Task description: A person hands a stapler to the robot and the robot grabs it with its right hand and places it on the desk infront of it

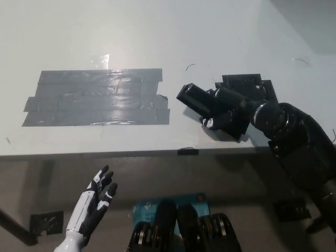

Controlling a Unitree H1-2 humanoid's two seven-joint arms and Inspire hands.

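The black stapler [193, 98] is held in my black right hand [223, 108], low over the white desk [131, 37] near its front edge, just right of the grey tape patch. The stapler's end sticks out to the left past my fingers. My right arm comes in from the lower right. My white left hand [97, 202] rests below the desk edge at lower left, open with fingers spread.
A large patch of grey tape [97, 97] covers the desk's left middle. Black square pads [252, 86] lie on the desk behind my right hand. A small black clip [188, 151] sits on the desk's front edge.
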